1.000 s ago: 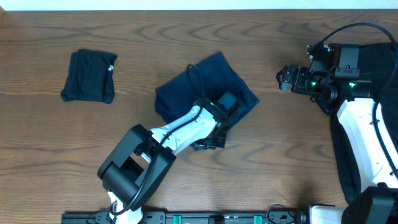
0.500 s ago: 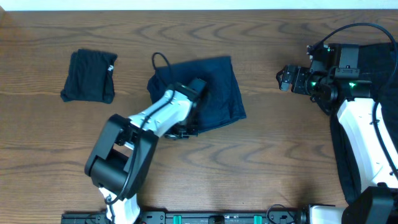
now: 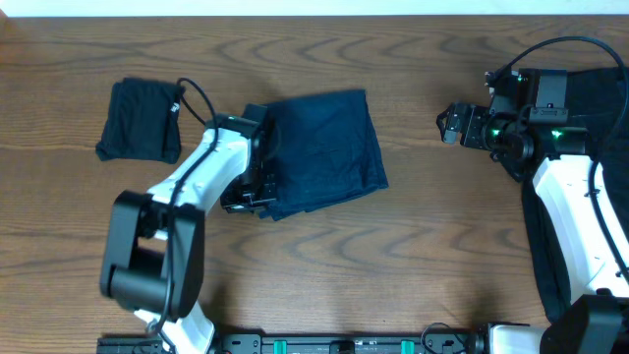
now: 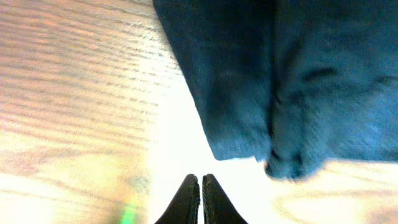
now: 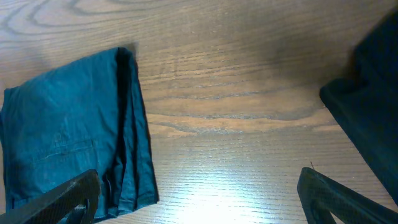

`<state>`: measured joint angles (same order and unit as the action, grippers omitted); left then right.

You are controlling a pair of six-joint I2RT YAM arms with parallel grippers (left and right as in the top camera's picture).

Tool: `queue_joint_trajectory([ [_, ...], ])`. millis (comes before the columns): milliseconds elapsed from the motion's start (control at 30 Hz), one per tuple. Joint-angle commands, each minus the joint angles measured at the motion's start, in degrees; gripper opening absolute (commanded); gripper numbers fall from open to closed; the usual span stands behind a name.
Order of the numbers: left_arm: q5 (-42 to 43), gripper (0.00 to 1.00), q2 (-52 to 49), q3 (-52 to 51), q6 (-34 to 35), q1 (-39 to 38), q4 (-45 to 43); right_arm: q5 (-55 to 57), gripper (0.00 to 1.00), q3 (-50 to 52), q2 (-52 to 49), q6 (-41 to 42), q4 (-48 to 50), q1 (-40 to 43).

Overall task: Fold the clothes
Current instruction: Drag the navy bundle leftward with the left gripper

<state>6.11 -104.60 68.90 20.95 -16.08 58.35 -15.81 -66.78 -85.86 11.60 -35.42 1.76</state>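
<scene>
A navy garment (image 3: 324,147) lies folded at the table's middle; it also shows in the left wrist view (image 4: 292,81) and the right wrist view (image 5: 68,137). A black garment (image 3: 142,120) lies folded at the far left. My left gripper (image 3: 251,197) is shut and empty at the navy garment's left edge, its fingertips (image 4: 200,180) over bare wood just short of the cloth's corner. My right gripper (image 3: 447,125) is open and empty at the right, apart from the navy garment, its fingers wide apart (image 5: 199,199).
A pile of dark cloth (image 3: 604,98) lies at the table's right edge under the right arm, and shows at the right of the right wrist view (image 5: 373,106). Bare wood lies between the navy garment and my right gripper.
My left arm swept left across the navy garment, which now lies as a flatter, folded rectangle. The gripper has come off the cloth to its left edge. The right arm has not moved.
</scene>
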Motion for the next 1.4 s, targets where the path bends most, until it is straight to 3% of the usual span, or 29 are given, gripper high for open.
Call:
queue_joint_trajectory([
  [0, 0.94, 0.07, 4.39, 0.44, -1.25, 1.31, 0.42, 0.20, 0.99, 0.09, -0.09, 0.15, -0.17, 0.42],
  [133, 0.98, 0.15, 7.78, 0.44, -0.44, 2.67, -0.55, 0.20, 0.99, 0.09, -0.09, 0.17, -0.17, 0.42],
  [267, 1.01, 0.56, 9.25, 0.44, 0.76, 2.43, -1.36, 0.20, 0.99, 0.09, -0.09, 0.17, -0.17, 0.42],
  [333, 1.01, 0.70, 9.11, 0.42, 0.94, 2.27, -1.79, 0.20, 0.99, 0.09, -0.09, 0.17, -0.17, 0.44],
  [500, 0.96, 0.81, 9.11, 0.42, 4.33, 1.38, -3.69, 0.20, 0.99, 0.09, -0.09, 0.17, -0.17, 0.42],
  [767, 0.90, 0.85, 9.09, -0.46, 9.66, -0.52, -9.03, 0.20, 0.99, 0.09, -0.07, 0.17, -0.17, 0.42],
  [1367, 0.76, 0.86, 1.99, -0.46, 11.13, -0.90, -10.10, 0.20, 0.99, 0.09, -0.09, 0.17, -0.17, 0.42],
])
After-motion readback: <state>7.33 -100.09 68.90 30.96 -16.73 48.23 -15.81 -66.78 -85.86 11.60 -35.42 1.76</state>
